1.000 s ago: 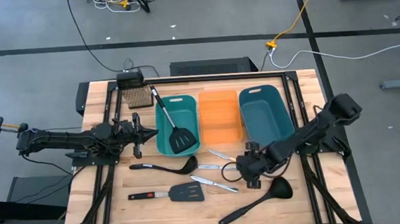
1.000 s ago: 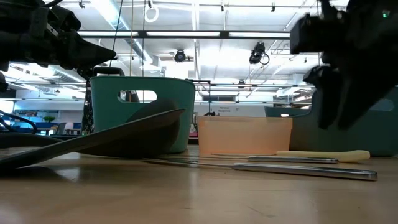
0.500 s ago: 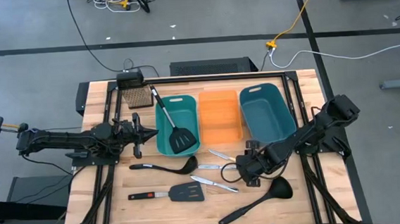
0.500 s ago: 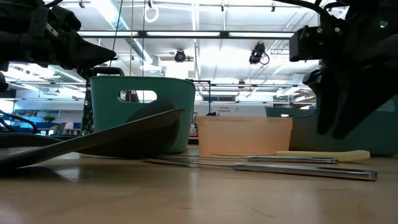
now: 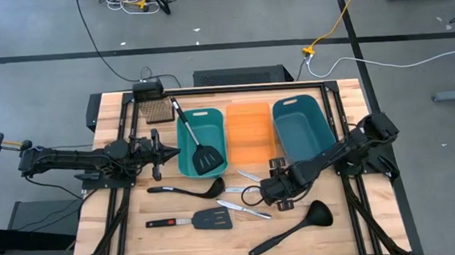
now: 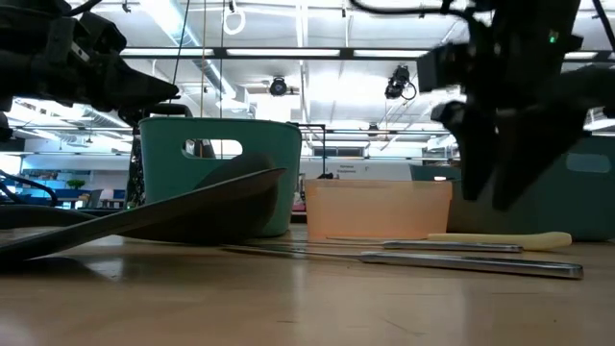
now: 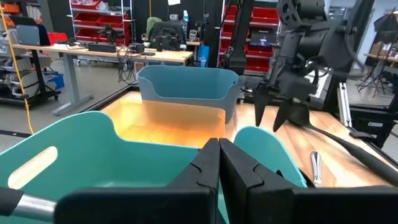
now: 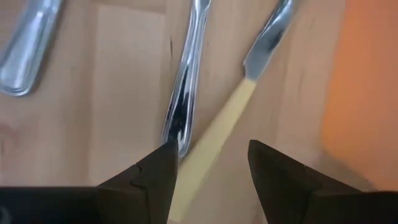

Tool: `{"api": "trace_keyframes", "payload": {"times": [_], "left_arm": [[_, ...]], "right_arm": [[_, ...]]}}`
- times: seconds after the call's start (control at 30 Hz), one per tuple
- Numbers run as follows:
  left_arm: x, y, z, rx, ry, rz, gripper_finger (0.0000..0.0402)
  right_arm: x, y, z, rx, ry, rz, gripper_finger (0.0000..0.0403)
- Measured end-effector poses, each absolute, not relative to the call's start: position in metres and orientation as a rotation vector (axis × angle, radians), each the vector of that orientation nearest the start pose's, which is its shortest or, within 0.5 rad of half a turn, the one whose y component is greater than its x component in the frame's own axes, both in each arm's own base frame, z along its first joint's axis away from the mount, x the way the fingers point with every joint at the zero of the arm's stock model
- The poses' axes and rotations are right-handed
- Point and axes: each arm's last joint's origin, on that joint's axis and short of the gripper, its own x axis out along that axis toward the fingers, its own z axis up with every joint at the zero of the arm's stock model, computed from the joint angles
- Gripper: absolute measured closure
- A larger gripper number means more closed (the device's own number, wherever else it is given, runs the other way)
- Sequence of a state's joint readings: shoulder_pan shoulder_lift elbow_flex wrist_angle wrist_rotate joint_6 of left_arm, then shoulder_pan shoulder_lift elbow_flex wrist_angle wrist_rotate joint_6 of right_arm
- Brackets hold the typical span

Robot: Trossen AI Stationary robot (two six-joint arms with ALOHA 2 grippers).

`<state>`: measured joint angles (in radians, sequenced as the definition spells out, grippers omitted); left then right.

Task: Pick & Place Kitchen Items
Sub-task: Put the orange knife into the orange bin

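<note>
Now the right gripper (image 5: 258, 194) is reaching in from the right, its arm stretched low across the table, and hovering over the yellow-handled knife (image 8: 219, 128) that is lying on the wood just in front of the orange bin (image 5: 249, 132). Its fingers (image 8: 283, 181) are standing apart with the pale handle showing between them (nothing grasped yet), and a silver table knife (image 8: 185, 74) is lying just beside it. Compared with a second ago, this gripper is sitting farther left — closer to the knives. The left gripper (image 5: 173, 153) is waiting at the left wall of the teal bin (image 5: 186, 158), fingers pressed together on nothing. A black slotted spatula (image 5: 196, 139) is resting in that bin; a black ladle (image 5: 297, 226) is lying at the table's near right.
</note>
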<state>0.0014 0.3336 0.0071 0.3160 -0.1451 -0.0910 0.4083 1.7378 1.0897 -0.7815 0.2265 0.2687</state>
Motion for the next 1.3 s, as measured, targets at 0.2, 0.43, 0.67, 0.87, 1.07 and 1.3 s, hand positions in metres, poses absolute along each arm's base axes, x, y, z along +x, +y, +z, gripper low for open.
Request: {"api": "trace_keyframes", "payload": {"times": [0.2,0.43,0.67,0.87,1.07,1.3], "left_arm": [[0.118,0.004,0.167,-0.09,0.005,0.147,0.0392],[0.118,0.004,0.167,-0.09,0.005,0.147,0.0392],[0.118,0.004,0.167,-0.09,0.005,0.147,0.0392],[0.118,0.004,0.167,-0.09,0.004,0.147,0.0392],[0.118,0.004,0.167,-0.09,0.004,0.147,0.0392],[0.118,0.004,0.167,-0.092,0.005,0.147,0.0392]], "right_arm": [[0.289,0.115,0.154,-0.135,1.427,-0.059,0.0197],[0.287,0.114,0.149,-0.11,1.467,-0.102,0.0197],[0.282,0.113,0.148,-0.109,1.519,-0.105,0.0197],[0.286,0.116,0.145,-0.077,1.507,-0.051,0.0197],[0.289,0.116,0.136,-0.081,1.535,-0.044,0.0197],[0.29,0.114,0.134,-0.062,1.549,-0.031,0.02]]}}
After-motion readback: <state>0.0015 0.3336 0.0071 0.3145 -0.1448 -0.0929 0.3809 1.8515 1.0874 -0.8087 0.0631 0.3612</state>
